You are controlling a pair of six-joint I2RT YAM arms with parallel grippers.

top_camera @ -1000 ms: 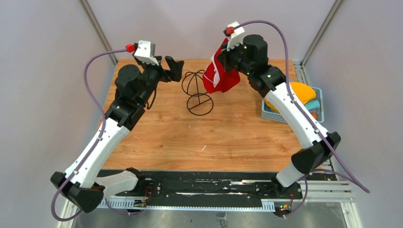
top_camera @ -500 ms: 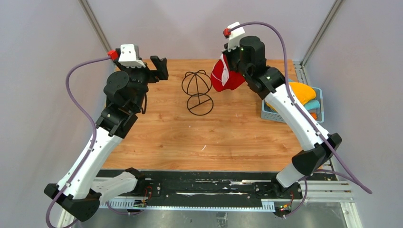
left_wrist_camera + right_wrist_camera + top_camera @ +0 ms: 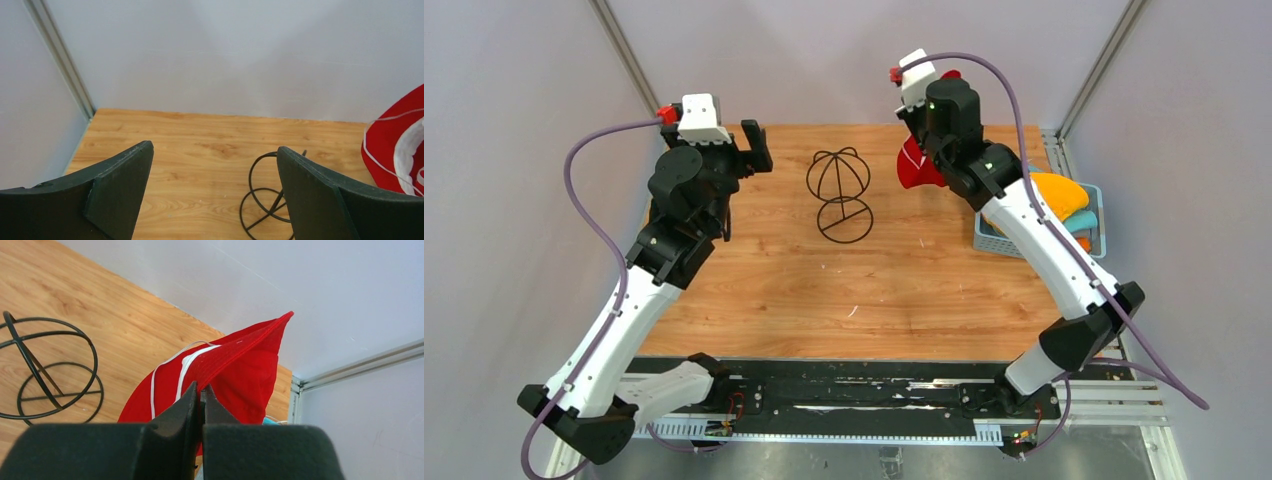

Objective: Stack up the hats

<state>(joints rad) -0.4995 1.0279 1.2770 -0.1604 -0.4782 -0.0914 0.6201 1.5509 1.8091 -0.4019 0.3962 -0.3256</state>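
While the left tool (image 3: 214, 148) hangs spread wide, the right tool (image 3: 200, 390) pinches the red hat (image 3: 250, 367) aloft.

No lettering can be read anywhere (the red hat (image 3: 245, 365) seems unmarked).

The top view looks steeply down from high behind the near edge, taking in the whole wooden surface (image 3: 874, 290). Each wrist camera sits close behind its own jaws, facing the rear wall (image 3: 240, 55). All three views share the wire stand (image 3: 840, 197) and red hat (image 3: 240, 375).
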